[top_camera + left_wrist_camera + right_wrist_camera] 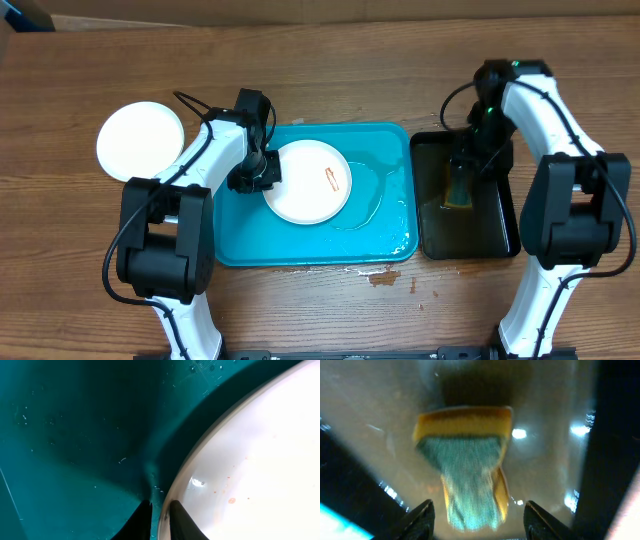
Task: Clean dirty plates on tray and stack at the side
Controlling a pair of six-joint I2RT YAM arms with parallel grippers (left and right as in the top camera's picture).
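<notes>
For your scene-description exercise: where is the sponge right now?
In the overhead view, the sponge lies in the black tray on the robot's right, beside the turquoise tray, below the open right gripper.

A robotics lab bench: wooden table (320, 70), left arm (200, 165), right arm (555, 110), turquoise tray (390, 150).
</notes>
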